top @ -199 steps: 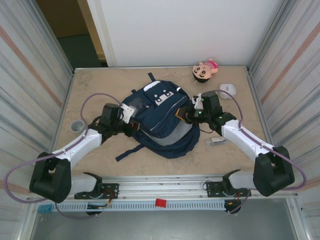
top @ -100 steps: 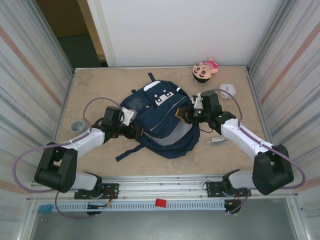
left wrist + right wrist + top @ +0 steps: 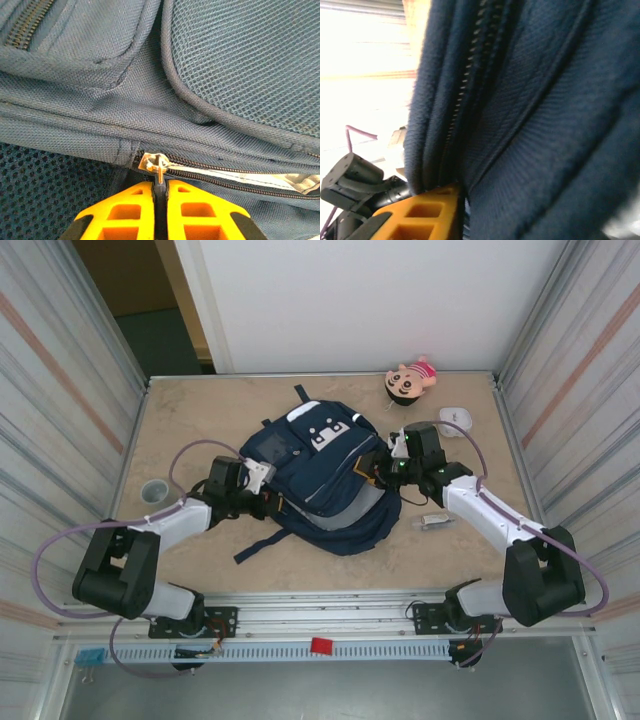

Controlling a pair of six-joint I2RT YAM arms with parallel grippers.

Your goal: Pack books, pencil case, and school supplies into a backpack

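The navy backpack (image 3: 318,472) lies flat in the middle of the table. At its left edge my left gripper (image 3: 268,503) is shut on the metal zip pull (image 3: 159,172), pinched between the yellow fingers (image 3: 125,210) just below the slider. A long stretch of zip to the right of the slider gapes, showing pale lining. My right gripper (image 3: 376,472) presses into the backpack's right side. One of its yellow fingers (image 3: 420,215) shows, and fabric covers the other. A small clear-greyish piece (image 3: 435,523) of the school supplies lies under the right forearm. The books and pencil case are hidden.
A pink plush doll (image 3: 410,380) lies at the back right, with a white rounded box (image 3: 455,420) just in front of it. A small grey round cup (image 3: 153,490) stands near the left wall. Metal walls close in both sides.
The left arm's base joint swung right, folding the arm tighter, and its gripper stayed at the backpack's left edge. The backpack's loose strap shifted slightly. The right arm barely moved.
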